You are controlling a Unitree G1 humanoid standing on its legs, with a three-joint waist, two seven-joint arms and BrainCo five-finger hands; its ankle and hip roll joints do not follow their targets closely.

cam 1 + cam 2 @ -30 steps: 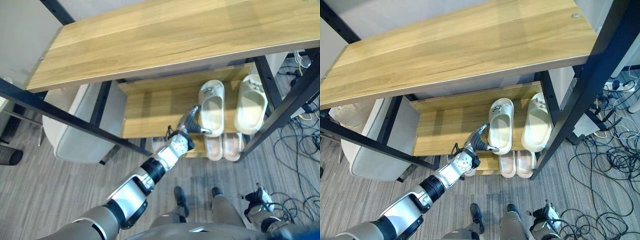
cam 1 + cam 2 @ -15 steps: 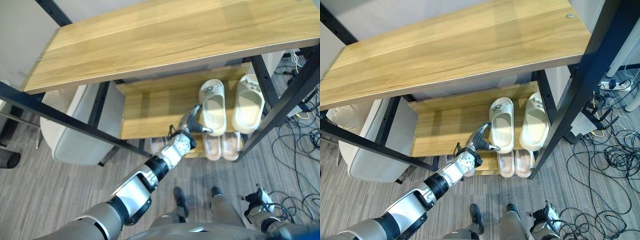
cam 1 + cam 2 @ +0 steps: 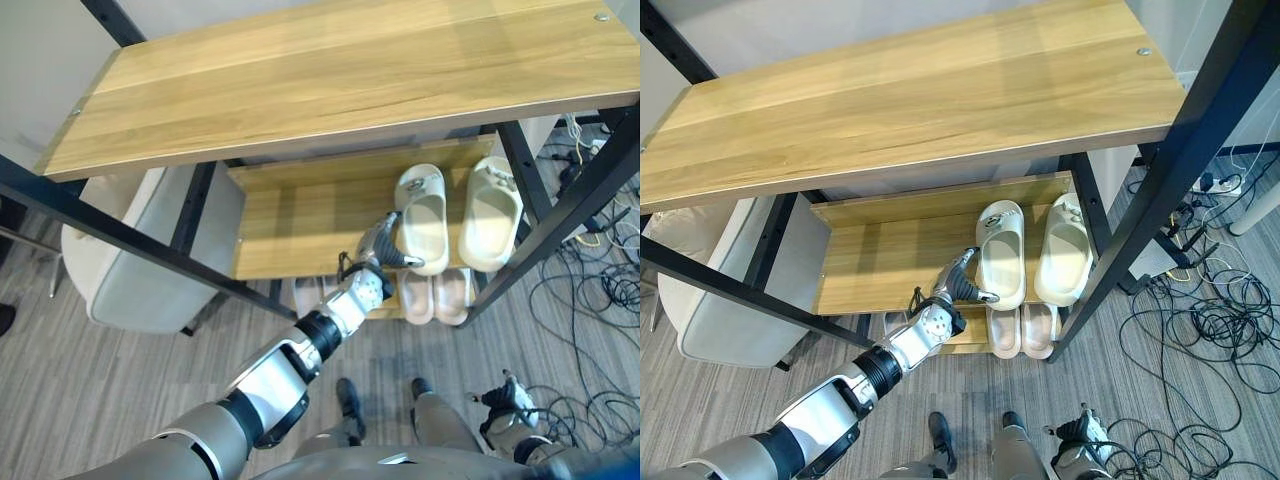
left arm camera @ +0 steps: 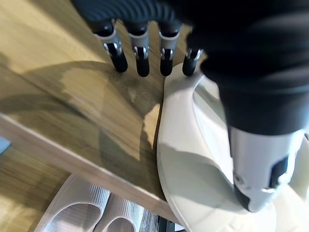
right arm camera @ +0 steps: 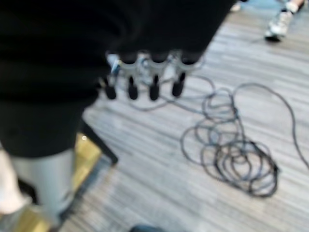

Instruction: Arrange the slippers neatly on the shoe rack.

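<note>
Nothing on the shoe rack [image 3: 940, 262] has really moved over the last second (the head camera drifted too). Left hand [image 3: 381, 246] keeps its fingers [image 4: 141, 62] straight beside the left cream slipper [image 3: 1002, 254], thumb resting on its heel, nudging rather than gripping. Right cream slipper [image 3: 1064, 250] lies alongside; right hand [image 5: 145, 72] hangs relaxed over the floor. Likely final squaring-up.

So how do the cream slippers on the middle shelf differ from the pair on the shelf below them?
The cream slippers look bulkier than the lower pair, which is slimmer and pinkish. The cream pair lies in full sight on the middle shelf; the lower pair is partly hidden under that shelf. The left hand rests its thumb on the left cream slipper's heel; nothing touches the lower pair. Both pairs lie side by side.
</note>
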